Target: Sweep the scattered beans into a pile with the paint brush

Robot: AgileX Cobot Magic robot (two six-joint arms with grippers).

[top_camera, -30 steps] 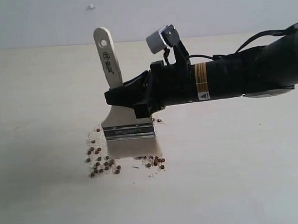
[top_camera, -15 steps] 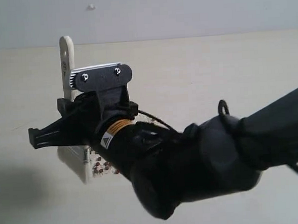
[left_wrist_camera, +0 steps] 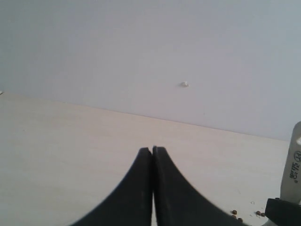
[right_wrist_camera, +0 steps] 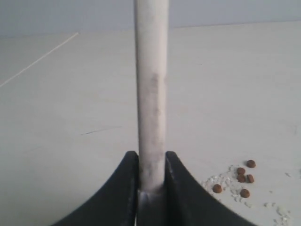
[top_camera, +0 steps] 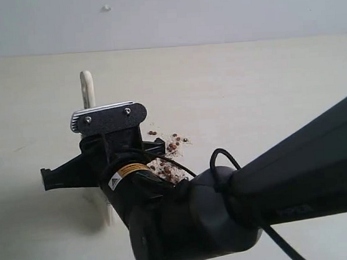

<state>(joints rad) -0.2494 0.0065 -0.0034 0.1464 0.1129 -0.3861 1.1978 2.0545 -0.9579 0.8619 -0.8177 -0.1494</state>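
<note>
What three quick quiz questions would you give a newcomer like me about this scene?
1. True or false: the left gripper is holding the paint brush.
2. What lies mixed among the beans on the table? A. whitish crumbs B. blue beads C. metal screws
3. Fill in the blank: the right gripper is shut on the brush's ____.

Key: 1 false, the left gripper is shut and empty. 2 A. 3 handle.
</note>
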